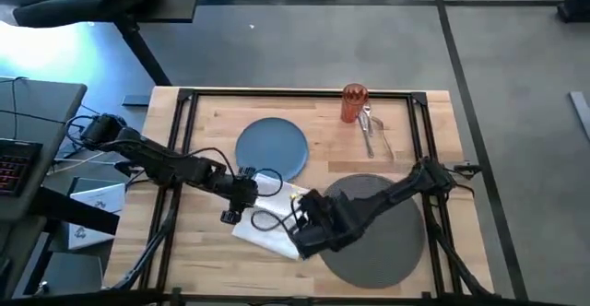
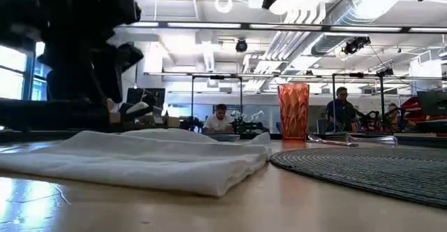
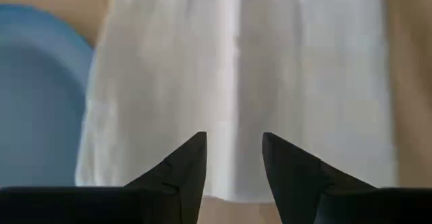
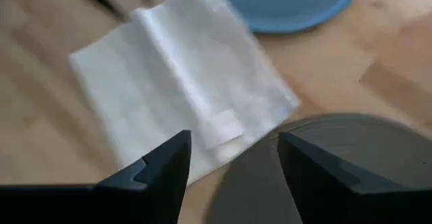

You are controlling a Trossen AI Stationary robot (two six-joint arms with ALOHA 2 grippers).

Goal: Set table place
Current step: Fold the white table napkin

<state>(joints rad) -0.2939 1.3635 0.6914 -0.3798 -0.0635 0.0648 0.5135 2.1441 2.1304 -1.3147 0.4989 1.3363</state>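
A white folded napkin (image 1: pixel 269 221) lies flat on the wooden table (image 1: pixel 212 122), between the blue plate (image 1: pixel 272 148) and the dark grey mat (image 1: pixel 378 228). One napkin corner (image 4: pixel 229 133) lies at the mat's edge (image 4: pixel 270 156). My left gripper (image 3: pixel 233 146) stands open above the napkin (image 3: pixel 236 69), near the edge beside the plate (image 3: pixel 34 96). My right gripper (image 4: pixel 233 150) is open over the napkin's corner by the mat. An orange tumbler (image 1: pixel 354 103) stands upright at the far side, with silver cutlery (image 1: pixel 372 136) lying beside it.
A black rail frame (image 1: pixel 295 92) runs along the table's edges. In the low view the tumbler (image 2: pixel 293 111) and cutlery (image 2: pixel 349 140) show behind the mat (image 2: pixel 370 168). People sit in the room beyond. A grey desk with a keyboard (image 1: pixel 14 163) stands to the left.
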